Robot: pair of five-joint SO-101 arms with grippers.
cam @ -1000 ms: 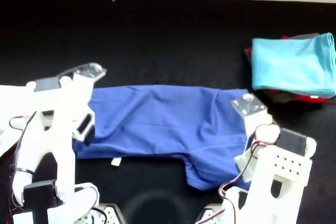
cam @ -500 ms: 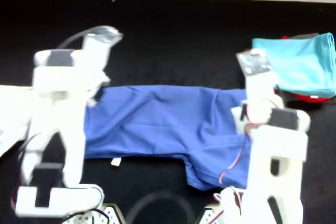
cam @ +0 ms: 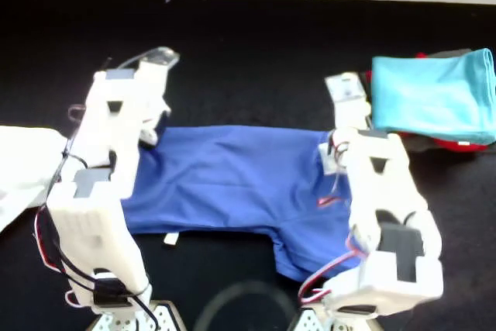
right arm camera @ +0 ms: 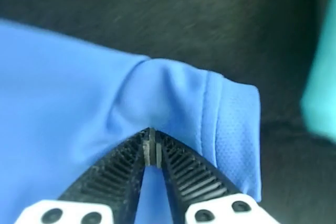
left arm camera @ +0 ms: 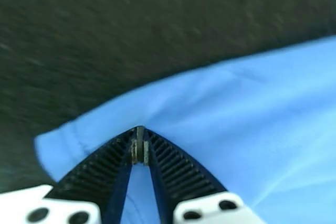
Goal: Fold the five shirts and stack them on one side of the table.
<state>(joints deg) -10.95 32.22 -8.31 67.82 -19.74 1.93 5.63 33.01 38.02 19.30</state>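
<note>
A blue shirt (cam: 240,184) lies spread across the middle of the black table, folded lengthwise. My left gripper (left arm camera: 138,150) is shut on the blue shirt (left arm camera: 236,114) at its far left corner; in the high view that arm (cam: 116,137) stands over the shirt's left end. My right gripper (right arm camera: 153,153) is shut on the blue shirt (right arm camera: 63,93) near its hemmed far right corner, where the cloth puckers. The right arm (cam: 372,184) covers the shirt's right end. A stack of folded shirts with a light blue one (cam: 434,94) on top sits at the right.
A white shirt (cam: 23,168) lies at the table's left edge. Red and dark folded cloth (cam: 457,143) shows beneath the light blue shirt. The far half of the black table (cam: 248,52) is bare, ending at a pale wall.
Both arms have swung from the near side to the shirt's far corners. Both grippers now pinch the far edge of the blue shirt.
</note>
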